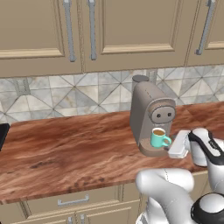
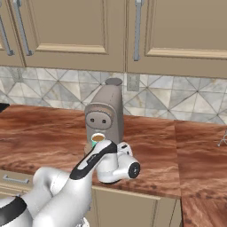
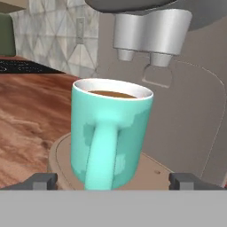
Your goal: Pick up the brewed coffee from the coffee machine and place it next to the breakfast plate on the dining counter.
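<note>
The mug point(image 3: 111, 133) stood on the coffee machine's point(image 1: 151, 116) drip base; the fingers point(image 3: 42, 181) were spread wide, flanking its handle.

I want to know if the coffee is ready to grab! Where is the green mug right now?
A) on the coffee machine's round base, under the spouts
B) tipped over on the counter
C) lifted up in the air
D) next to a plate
A: the teal mug stands upright on the coffee machine's drip base, below its spouts, coffee at the rim.
</note>
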Controlling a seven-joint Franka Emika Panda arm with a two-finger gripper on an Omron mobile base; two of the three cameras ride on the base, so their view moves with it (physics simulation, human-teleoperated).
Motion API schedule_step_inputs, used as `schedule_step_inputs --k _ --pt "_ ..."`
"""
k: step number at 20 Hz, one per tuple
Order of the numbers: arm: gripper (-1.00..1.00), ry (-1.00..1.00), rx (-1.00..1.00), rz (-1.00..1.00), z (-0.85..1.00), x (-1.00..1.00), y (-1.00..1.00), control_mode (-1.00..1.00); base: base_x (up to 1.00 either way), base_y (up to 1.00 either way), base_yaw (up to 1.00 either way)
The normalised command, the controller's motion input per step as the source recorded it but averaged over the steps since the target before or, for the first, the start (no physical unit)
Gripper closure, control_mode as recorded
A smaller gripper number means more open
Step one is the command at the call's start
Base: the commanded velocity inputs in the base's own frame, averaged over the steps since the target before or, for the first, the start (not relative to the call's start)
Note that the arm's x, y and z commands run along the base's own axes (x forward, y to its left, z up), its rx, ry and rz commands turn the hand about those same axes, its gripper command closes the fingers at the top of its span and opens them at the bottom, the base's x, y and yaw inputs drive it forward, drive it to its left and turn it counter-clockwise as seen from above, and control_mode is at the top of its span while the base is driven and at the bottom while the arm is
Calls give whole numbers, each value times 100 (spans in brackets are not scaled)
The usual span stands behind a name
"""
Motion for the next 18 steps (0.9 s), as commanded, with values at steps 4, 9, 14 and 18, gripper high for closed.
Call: schedule_step_inputs --k 4,9,14,18 --pt "-100 0 0 0 -13 18 0 -100 0 0 0" --pt "-100 0 1 0 -1 1 4 -100 0 0 0" --pt "100 0 0 0 0 0 21 -100 0 0 0" --pt "100 0 0 0 0 2 40 -100 0 0 0"
